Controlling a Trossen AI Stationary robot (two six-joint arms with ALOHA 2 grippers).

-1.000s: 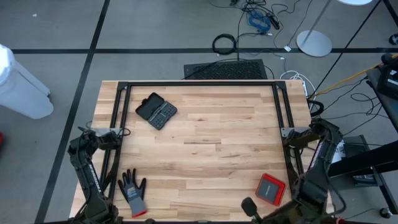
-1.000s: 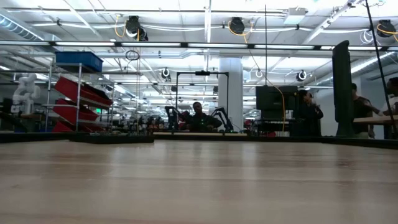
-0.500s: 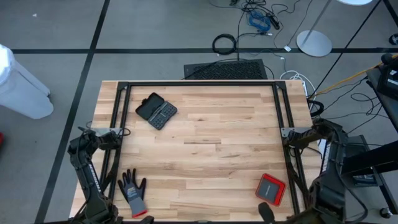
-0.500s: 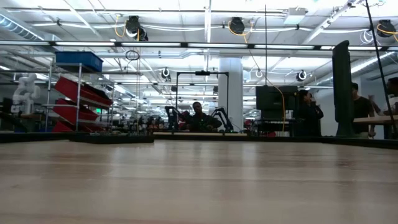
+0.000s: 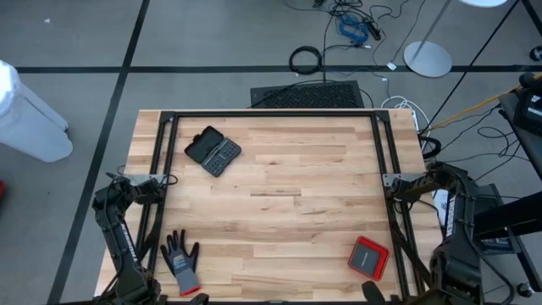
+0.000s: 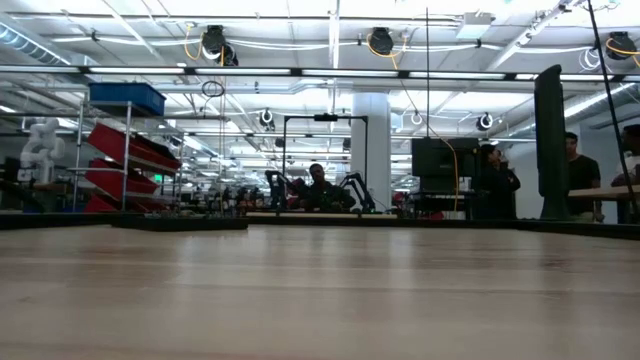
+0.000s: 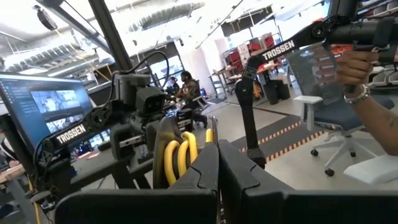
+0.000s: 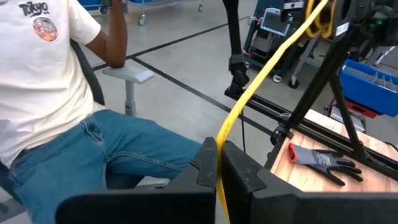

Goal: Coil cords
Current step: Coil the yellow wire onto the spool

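both arms were folded back at the near edge of the surface (image 5: 279, 182), the left arm (image 5: 118, 222) on its own side and the right arm (image 5: 453, 216) on its. the left fingers (image 7: 218, 163) were pressed together on nothing, and the right fingers (image 8: 219, 157) were likewise shut. coiling was judged not yet begun. only a grey glove (image 5: 180, 258), a red case (image 5: 369, 257) and, farther off, a black case (image 5: 212, 151) were seen on the surface; no yellow cord could be made out there. a yellow cable (image 8: 261, 78) ran beyond the right fingers; whether it was the task's cord could not be told.
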